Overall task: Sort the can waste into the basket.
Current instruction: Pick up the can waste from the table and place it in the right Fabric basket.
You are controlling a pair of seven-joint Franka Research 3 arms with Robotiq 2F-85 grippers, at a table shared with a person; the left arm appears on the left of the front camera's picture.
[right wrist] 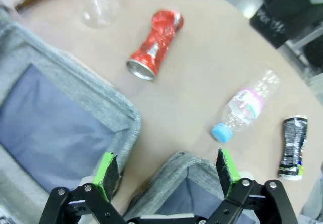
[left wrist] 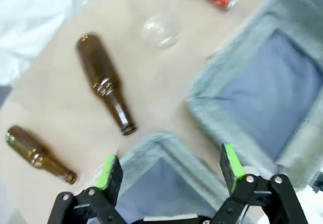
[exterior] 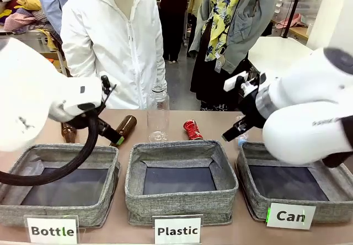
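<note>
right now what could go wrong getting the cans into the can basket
The plastic bottle lies between the red can and the black can; the open right gripper might knock or grab it by mistake.
The red can lies just behind the Plastic basket, so it could be dropped there rather than in the Can basket.
Both cans are crushed and uneven, so a grip may slip.

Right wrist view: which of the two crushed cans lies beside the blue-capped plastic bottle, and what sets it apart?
The black-and-silver can, with its yellow-green end; the red can lies farther from the blue-capped bottle.
</note>
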